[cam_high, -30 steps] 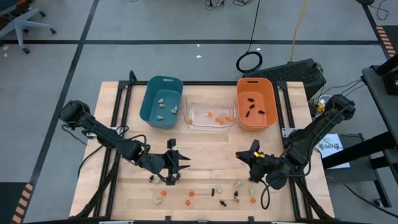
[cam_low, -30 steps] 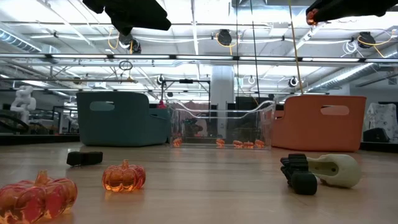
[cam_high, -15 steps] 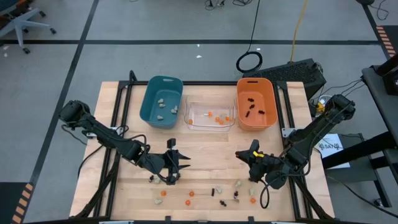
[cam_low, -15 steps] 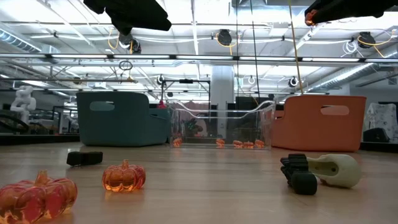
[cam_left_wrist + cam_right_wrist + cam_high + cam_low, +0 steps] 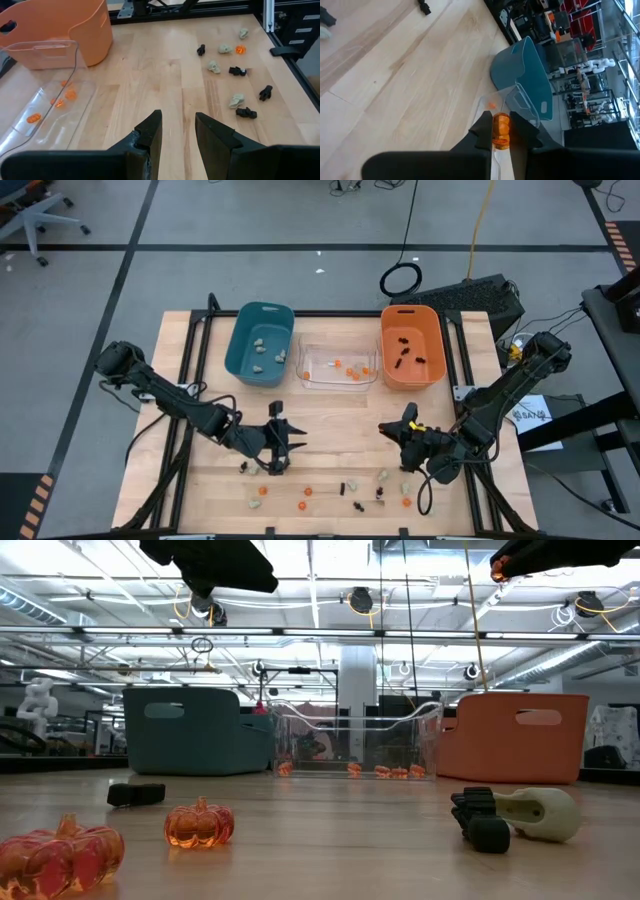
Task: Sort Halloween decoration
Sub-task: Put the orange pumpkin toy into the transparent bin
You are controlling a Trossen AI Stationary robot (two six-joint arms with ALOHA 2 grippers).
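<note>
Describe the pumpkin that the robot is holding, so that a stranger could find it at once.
Look at the right arm, raised over the wooden table in front of the orange bin. Its gripper is shut on a small orange pumpkin. It is the only trinket off the table; the others lie loose or in bins.

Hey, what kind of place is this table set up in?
Probably a robotics lab or workshop. Beyond the wooden table the low view shows an open hall with ceiling rails and hanging cables and another white robot figure in the background, and the high view shows an office chair on the grey floor.
</note>
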